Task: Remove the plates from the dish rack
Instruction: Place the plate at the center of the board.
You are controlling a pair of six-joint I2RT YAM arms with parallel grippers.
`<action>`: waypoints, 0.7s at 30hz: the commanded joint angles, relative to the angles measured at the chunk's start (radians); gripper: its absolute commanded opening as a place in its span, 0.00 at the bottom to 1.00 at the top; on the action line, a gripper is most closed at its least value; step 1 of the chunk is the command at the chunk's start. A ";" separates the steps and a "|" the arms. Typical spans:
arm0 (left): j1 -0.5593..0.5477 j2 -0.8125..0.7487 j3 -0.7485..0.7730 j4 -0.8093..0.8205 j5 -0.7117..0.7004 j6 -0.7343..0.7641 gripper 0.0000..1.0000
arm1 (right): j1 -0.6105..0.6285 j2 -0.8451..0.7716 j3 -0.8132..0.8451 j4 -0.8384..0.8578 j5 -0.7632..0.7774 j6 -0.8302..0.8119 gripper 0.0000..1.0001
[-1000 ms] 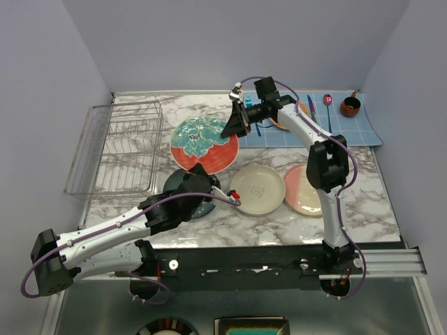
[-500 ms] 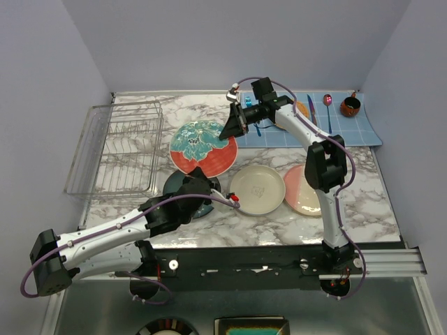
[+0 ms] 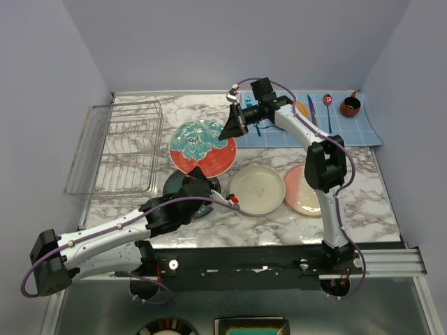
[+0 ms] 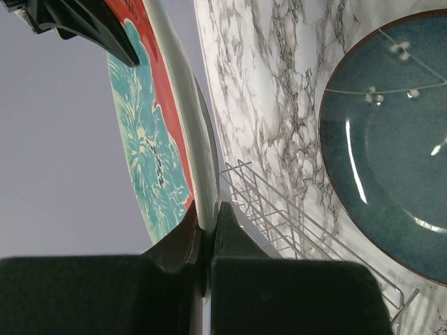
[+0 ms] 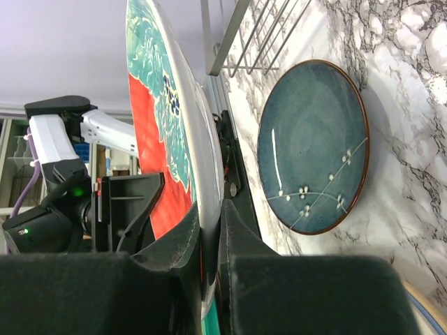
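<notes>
Where the teal plate [image 3: 202,145] hangs tilted just right of the rack [image 3: 115,150], we see the left fingers [image 4: 178,244] pinching its near rim and the right fingers [image 5: 180,248] pinching its far rim. The cream plate [image 3: 257,190] and pink plate [image 3: 304,192] lie flat on the surface [image 3: 279,225].

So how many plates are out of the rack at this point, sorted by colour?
Teal-and-red floral plate: 1
Dark blue plate: 1
Plain cream plate: 1
Pink-and-cream plate: 1
Total: 4 plates out, 0 in the dish rack
</notes>
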 commanded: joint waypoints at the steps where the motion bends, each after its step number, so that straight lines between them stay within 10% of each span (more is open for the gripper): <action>1: -0.007 -0.024 0.010 0.205 -0.033 0.031 0.00 | 0.030 -0.007 -0.004 0.021 -0.079 -0.016 0.01; 15: -0.006 -0.027 -0.018 0.218 -0.046 0.033 0.00 | 0.028 -0.042 -0.021 0.053 -0.080 0.013 0.01; 21: -0.003 -0.032 -0.025 0.215 -0.047 0.028 0.16 | 0.031 -0.046 -0.030 0.054 -0.079 0.010 0.01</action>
